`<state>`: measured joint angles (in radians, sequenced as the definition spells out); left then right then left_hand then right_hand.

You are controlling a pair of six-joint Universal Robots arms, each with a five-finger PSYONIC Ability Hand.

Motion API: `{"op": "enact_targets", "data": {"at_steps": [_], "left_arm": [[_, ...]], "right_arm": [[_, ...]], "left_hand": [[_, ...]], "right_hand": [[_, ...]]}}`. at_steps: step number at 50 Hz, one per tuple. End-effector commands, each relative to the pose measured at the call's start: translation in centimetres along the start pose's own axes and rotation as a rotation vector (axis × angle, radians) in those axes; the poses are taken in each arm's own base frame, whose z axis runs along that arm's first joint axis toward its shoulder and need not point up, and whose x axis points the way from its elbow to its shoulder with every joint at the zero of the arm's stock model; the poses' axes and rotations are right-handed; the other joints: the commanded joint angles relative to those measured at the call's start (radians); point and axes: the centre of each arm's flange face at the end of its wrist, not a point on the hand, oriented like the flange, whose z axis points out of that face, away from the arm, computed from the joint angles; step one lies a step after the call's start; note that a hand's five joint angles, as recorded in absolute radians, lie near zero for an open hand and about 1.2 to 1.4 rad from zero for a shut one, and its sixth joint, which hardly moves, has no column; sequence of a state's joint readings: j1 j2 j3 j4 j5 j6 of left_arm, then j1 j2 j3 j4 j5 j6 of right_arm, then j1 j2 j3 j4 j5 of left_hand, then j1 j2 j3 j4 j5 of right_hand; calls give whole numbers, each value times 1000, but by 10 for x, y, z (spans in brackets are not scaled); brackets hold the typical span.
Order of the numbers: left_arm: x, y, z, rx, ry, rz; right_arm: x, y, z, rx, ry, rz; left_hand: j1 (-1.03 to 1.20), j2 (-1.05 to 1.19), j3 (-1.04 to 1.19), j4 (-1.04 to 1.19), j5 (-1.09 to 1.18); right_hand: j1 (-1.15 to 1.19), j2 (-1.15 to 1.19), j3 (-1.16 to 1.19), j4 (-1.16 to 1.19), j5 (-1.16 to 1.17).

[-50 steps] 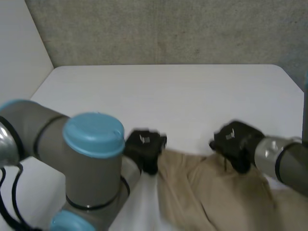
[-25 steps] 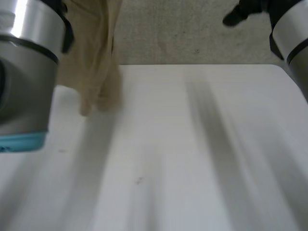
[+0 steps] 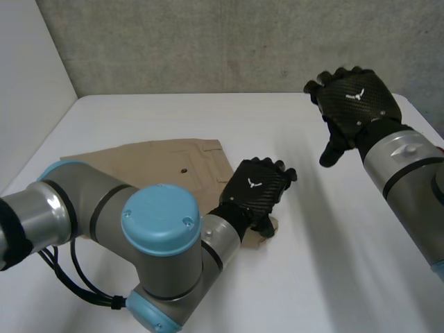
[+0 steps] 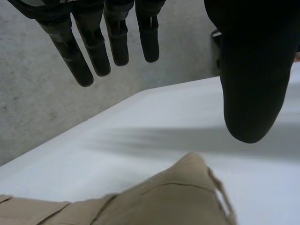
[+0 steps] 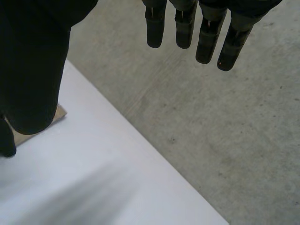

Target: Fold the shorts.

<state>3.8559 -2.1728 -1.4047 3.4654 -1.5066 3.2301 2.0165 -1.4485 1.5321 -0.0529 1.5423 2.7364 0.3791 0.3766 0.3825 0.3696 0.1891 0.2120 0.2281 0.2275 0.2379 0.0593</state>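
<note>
Okay, left hand [image 3: 255,189] released, fingers [image 4: 96,47] straight and holding nothing, palm down over the near end of the tan shorts [image 3: 156,165] (touching or just above, can't tell). Shorts lie flat on the white table [image 3: 312,277], spreading from the hand toward 9 o'clock, one corner peeking out at 6. Right hand [image 3: 355,103] at 2 o'clock, raised, fingers loose, empty, well apart from the shorts.
</note>
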Motion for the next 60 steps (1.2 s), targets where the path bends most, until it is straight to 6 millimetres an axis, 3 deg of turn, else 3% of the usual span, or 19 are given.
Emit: {"op": "enact_targets", "data": {"at_steps": [1, 4, 8, 15, 21, 27, 38, 42, 43, 48, 52, 53, 54, 60], "left_arm": [[-32, -58, -17, 95, -96, 0], [-57, -72, -28, 103, -181, -1], [-75, -80, -42, 88, -240, -6], [-125, -63, -74, -27, -399, -35], [-157, -42, -94, -114, -513, -66], [-177, -18, -104, -195, -581, -102], [-197, 38, -103, -399, -608, -89], [-198, 50, -100, -433, -600, -89], [-198, 52, -99, -437, -599, -89], [-203, 61, -92, -431, -602, -85], [-205, 63, -89, -417, -605, -79], [-205, 63, -89, -414, -606, -78], [-205, 63, -88, -410, -607, -76], [-207, 60, -87, -394, -610, -70]], "right_arm": [[-6, 11, -3, -37, -29, -58], [-12, 14, -5, -45, -62, -82], [-22, 23, -8, -76, -133, -97], [-38, 39, -9, -136, -233, -68], [-77, 54, -14, -180, -352, -55], [-97, 84, -7, -246, -399, -64], [-113, 104, 13, -192, -385, -68], [-114, 105, 17, -167, -370, -69], [-115, 105, 21, -140, -359, -66], [-117, 109, 23, -143, -357, -66], [-118, 110, 22, -150, -362, -66], [-118, 111, 22, -152, -363, -65], [-117, 111, 20, -161, -364, -57], [-116, 107, 16, -178, -373, -48]], "left_hand": [[-33, -31, -37, -24, -18], [-39, -37, -43, -30, -24], [-42, -40, -46, -33, -27], [-39, -37, -43, -30, -24], [-25, -22, -28, -15, -9], [-33, -31, -37, -24, -18], [-39, -37, -43, -30, -24], [-39, -37, -43, -30, -24], [-42, -40, -46, -33, -27], [-39, -37, -43, -30, -24], [-34, -31, -37, -24, -18], [-31, -28, -34, -21, -15], [-28, -25, -31, -18, -12], [49, 51, 45, 58, 64]], "right_hand": [[-24, -40, -40, -50, -46], [11, -5, -5, -15, -11], [49, 33, 33, 23, 27], [90, 74, 75, 64, 68], [117, 100, 101, 91, 95], [184, 168, 168, 158, 162], [445, 429, 430, 419, 423], [592, 576, 577, 566, 570], [894, 878, 879, 869, 873], [1073, 1057, 1058, 1047, 1051], [906, 890, 891, 881, 885], [726, 710, 711, 700, 704], [239, 223, 224, 213, 217], [266, 250, 251, 240, 245]]}}
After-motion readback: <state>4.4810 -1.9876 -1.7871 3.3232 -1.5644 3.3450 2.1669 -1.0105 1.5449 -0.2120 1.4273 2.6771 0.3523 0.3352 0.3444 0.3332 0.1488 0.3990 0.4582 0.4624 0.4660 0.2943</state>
